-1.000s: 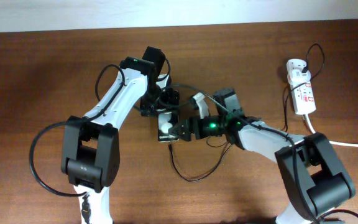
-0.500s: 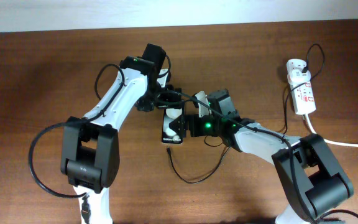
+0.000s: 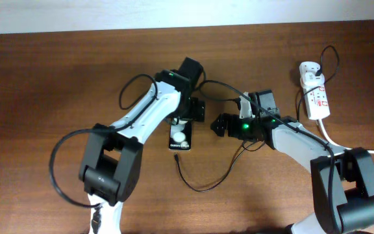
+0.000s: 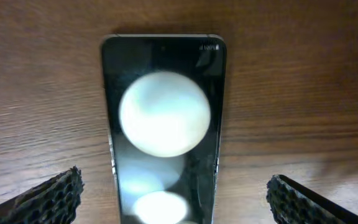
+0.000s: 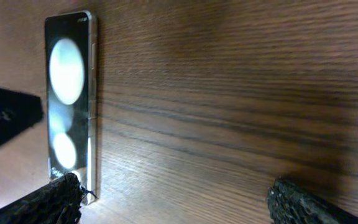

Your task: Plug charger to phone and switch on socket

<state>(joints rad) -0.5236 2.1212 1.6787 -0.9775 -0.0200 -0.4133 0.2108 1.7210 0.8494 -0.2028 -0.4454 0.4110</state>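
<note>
The black phone (image 3: 180, 138) lies flat on the table, its screen reflecting two round lights. It fills the left wrist view (image 4: 163, 124) and stands at the left of the right wrist view (image 5: 70, 102). My left gripper (image 3: 187, 118) is open just above the phone's far end, one finger on each side (image 4: 176, 199), not touching it. My right gripper (image 3: 219, 125) is open and empty, a little to the right of the phone (image 5: 173, 199). The charger's thin black cable (image 3: 203, 186) loops in front of the phone, its tip (image 3: 176, 156) at the phone's near edge. I cannot tell whether it is plugged in.
The white socket strip (image 3: 317, 99) lies at the far right with a white adapter (image 3: 309, 68) in it. Its thick white cord (image 3: 362, 151) runs off to the right. The black cable passes under my right arm toward the adapter.
My right gripper has drawn back to the right, away from the phone. My left arm has shifted right but its gripper still sits over the phone's far end. The phone lies flat.
</note>
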